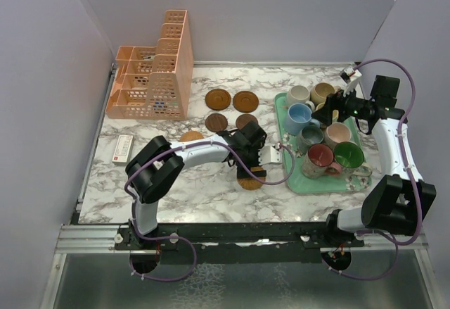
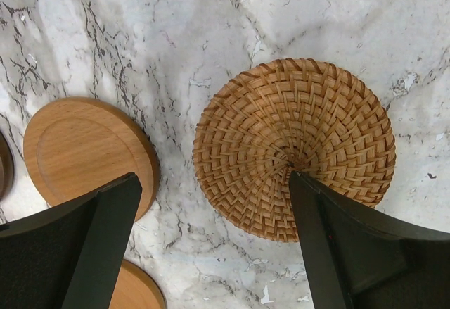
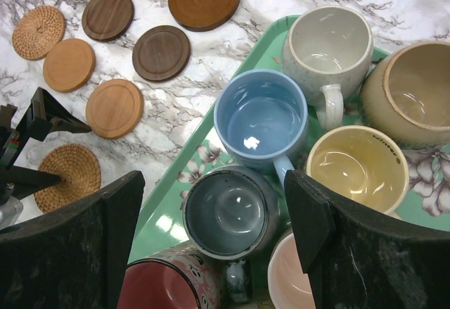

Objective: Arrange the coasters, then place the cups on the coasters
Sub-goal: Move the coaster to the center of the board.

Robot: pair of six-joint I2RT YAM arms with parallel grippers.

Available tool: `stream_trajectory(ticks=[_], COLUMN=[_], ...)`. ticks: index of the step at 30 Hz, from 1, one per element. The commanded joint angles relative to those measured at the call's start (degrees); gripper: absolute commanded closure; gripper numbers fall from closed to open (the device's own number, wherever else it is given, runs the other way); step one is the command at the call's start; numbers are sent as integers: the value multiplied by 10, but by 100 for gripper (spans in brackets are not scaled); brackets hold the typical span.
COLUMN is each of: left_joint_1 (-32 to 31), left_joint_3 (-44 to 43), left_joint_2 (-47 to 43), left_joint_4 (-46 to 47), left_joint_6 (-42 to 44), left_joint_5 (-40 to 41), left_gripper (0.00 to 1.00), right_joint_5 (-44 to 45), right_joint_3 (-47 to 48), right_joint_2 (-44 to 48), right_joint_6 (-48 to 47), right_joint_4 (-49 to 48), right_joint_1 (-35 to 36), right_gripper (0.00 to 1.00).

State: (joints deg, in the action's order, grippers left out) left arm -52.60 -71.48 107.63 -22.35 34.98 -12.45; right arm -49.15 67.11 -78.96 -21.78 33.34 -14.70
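Note:
My left gripper (image 2: 211, 242) hangs open low over the marble table. Its right finger (image 2: 344, 246) overlaps a woven coaster (image 2: 292, 147) that lies flat; bare marble shows between the jaws. A light wooden coaster (image 2: 84, 150) lies by the left finger. Several more coasters (image 1: 219, 99) are spread at mid-table. My right gripper (image 3: 211, 231) is open above the cups on the green tray (image 1: 295, 182), with the grey cup (image 3: 228, 214) straight below the gap. Round it stand the blue (image 3: 260, 119), cream (image 3: 327, 41), tan (image 3: 415, 91), yellow (image 3: 355, 168), pink (image 3: 292, 274), red (image 3: 158, 288) and green (image 1: 349, 155) cups.
A peach lattice organiser (image 1: 151, 77) stands at the back left. A small white box (image 1: 123, 148) lies near the table's left edge. Grey walls close in the table on three sides. The tray fills the right side.

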Motion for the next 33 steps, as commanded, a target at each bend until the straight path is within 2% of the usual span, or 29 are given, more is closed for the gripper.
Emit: stream_trajectory(ticks=[1, 33], left_joint_1=[-5, 29], left_joint_3=[-3, 47], left_joint_2=[28, -21], left_joint_4=[-4, -7], left_joint_6=[4, 35], left_joint_5=[3, 34], left_gripper=[10, 10], right_joint_5=[-11, -15], right_joint_3=[-3, -3], right_joint_2=[10, 3], right_joint_6=[-11, -14], right_joint_4=[-11, -6], right_joint_1=[2, 2], right_gripper=[18, 18])
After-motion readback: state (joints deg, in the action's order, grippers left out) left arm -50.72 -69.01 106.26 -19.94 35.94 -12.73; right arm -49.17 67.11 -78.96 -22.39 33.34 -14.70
